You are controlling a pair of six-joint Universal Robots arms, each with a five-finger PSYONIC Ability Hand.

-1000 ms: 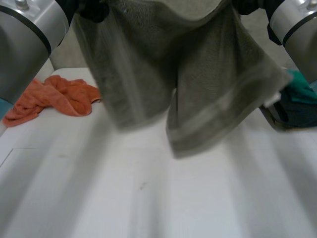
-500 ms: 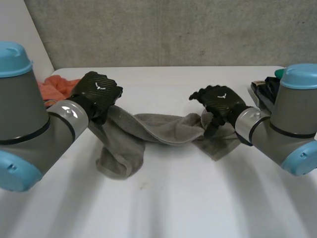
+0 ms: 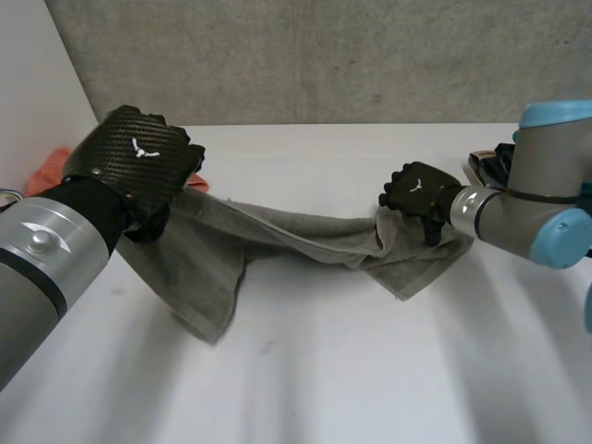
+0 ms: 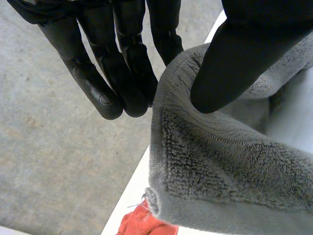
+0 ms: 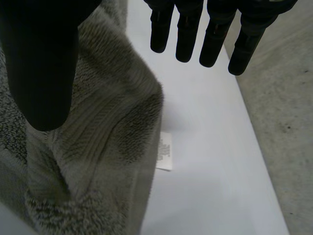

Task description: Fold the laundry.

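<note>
The desk [image 3: 305,370] is white, smooth and wide. Its far edge runs straight across. Behind that edge there is rough grey concrete [image 3: 324,55] with little dark specks and marks on it. At the left side stands a plain white panel [image 3: 37,74]. From the wrist views, a grey concrete floor [image 4: 49,161] lies past the desk's edge. The light is soft and even.

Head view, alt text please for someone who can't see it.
The left hand and right hand each grip an end of a grey towel stretched between them over a white table. An orange cloth lies behind the left hand.
</note>
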